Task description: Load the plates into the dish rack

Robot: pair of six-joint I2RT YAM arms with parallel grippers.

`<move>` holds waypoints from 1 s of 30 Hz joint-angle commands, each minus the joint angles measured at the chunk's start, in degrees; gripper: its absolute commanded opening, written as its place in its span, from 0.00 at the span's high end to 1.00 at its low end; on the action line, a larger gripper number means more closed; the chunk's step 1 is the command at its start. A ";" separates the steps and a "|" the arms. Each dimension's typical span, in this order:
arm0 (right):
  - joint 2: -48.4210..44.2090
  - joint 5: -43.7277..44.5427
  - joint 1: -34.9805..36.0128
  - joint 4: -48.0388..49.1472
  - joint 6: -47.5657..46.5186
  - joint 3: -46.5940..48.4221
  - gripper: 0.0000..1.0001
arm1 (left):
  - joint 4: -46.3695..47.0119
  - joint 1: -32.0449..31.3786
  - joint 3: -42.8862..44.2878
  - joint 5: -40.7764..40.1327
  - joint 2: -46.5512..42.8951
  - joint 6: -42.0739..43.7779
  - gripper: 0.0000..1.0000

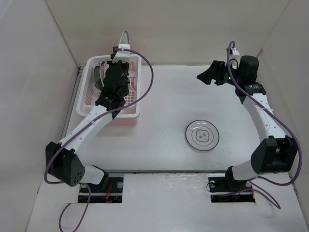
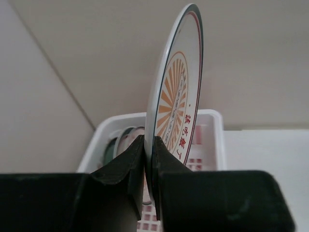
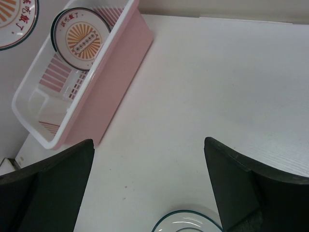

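My left gripper (image 1: 116,78) is over the pink dish rack (image 1: 126,117) and is shut on an orange sunburst plate (image 2: 176,92), held upright on edge above the rack's white rim (image 2: 212,121). That plate also shows in the right wrist view (image 3: 14,19). A second sunburst plate (image 3: 79,38) stands in the rack (image 3: 111,82). More plates, one dark green (image 2: 112,146), stand at the rack's left end (image 1: 99,75). A white plate with teal rim (image 1: 203,135) lies flat on the table. My right gripper (image 1: 205,76) is open and empty, high above the table beyond that plate (image 3: 188,226).
White walls close in the table at the back and on both sides. The rack sits at the back left, close to the left wall. Purple cables loop from both wrists.
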 commanded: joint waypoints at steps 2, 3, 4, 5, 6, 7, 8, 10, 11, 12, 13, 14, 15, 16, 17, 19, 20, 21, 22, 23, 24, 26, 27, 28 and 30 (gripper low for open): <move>-0.47 -0.30 0.17 1.55 0.93 0.48 0.00 | 23.78 0.35 -5.98 -13.38 1.14 14.24 1.00; -0.47 -0.30 0.17 1.55 0.93 0.48 0.00 | 25.29 0.96 -6.61 -13.38 1.15 14.25 1.00; -0.47 -0.30 0.17 1.55 0.93 0.48 0.00 | 25.30 0.96 -6.62 -12.77 2.54 13.73 1.00; -0.47 -0.30 0.17 1.55 0.93 -0.04 0.00 | 25.30 2.61 -6.62 -12.76 3.34 11.89 1.00; -0.47 -0.30 0.78 1.55 0.93 -0.04 0.00 | 24.43 3.24 -5.57 -12.76 4.13 10.83 1.00; -0.47 -0.30 1.40 1.55 0.93 -0.04 0.00 | 23.03 3.94 -5.56 -12.76 5.70 9.69 1.00; -0.47 -0.30 1.40 1.55 0.93 -0.04 0.00 | 22.41 5.17 -5.04 -12.06 6.33 8.63 1.00; -0.47 0.23 2.45 1.55 0.93 -0.04 0.00 | 22.40 6.23 -5.04 -10.93 7.47 6.34 1.00; 0.14 0.23 2.46 1.55 0.93 -0.04 0.00 | 21.45 6.76 -5.04 -10.13 8.43 5.64 1.00; 0.14 0.23 2.46 1.55 0.93 -0.04 0.00 | 21.44 7.28 -5.04 -9.60 8.44 4.85 1.00; 0.14 0.23 2.46 1.55 0.93 -0.04 0.00 | 20.65 8.07 -4.25 -8.29 9.31 3.97 1.00; 0.14 0.23 2.98 1.55 0.93 -0.04 0.00 | 18.47 8.08 -4.25 -7.41 9.32 1.79 1.00; 0.14 0.23 2.98 1.55 0.93 -0.04 0.00 | 17.58 9.56 -3.38 -6.62 10.11 0.55 1.00; 0.14 0.23 2.98 1.55 0.40 -0.04 0.00 | 16.44 9.57 -2.50 -5.74 10.98 -0.68 1.00; 0.67 0.23 2.98 1.55 0.40 -0.04 0.00 | 13.82 10.44 -1.79 -3.82 11.51 -1.83 1.00; 0.67 0.23 2.98 1.55 0.40 -0.04 0.00 | 11.16 11.06 -0.39 -2.05 13.36 -5.08 1.00; 0.67 0.23 2.98 1.55 0.40 -0.04 0.00 | 10.11 11.07 0.75 -0.30 13.89 -5.87 1.00; 0.67 -0.29 2.98 1.55 0.40 -0.04 0.00 | 8.18 11.07 1.29 0.42 14.50 -6.49 1.00; 0.67 -0.30 2.98 1.55 0.40 -0.04 0.00 | 7.64 11.07 1.81 0.42 15.64 -7.63 1.00; 0.67 -0.30 3.51 1.55 -0.12 -0.04 0.00 | 7.03 11.07 2.60 0.42 16.17 -7.64 1.00; 0.67 -0.30 3.51 1.55 -0.13 -0.04 0.00 | 6.24 11.07 2.61 1.12 16.79 -8.42 1.00; 0.67 -0.30 3.51 1.55 -0.13 -0.04 0.00 | 5.71 11.59 3.14 1.13 18.10 -8.95 1.00; 0.67 -0.30 3.51 1.55 -0.13 -0.04 0.00 | 5.70 11.60 3.14 1.13 18.11 -8.96 1.00; 0.67 -0.30 3.51 1.55 -0.13 -0.04 0.00 | 5.70 11.60 3.14 1.13 18.81 -8.96 1.00; 0.67 -0.30 3.51 1.55 -0.13 -0.04 0.00 | 5.70 11.60 3.14 0.33 19.61 -8.96 1.00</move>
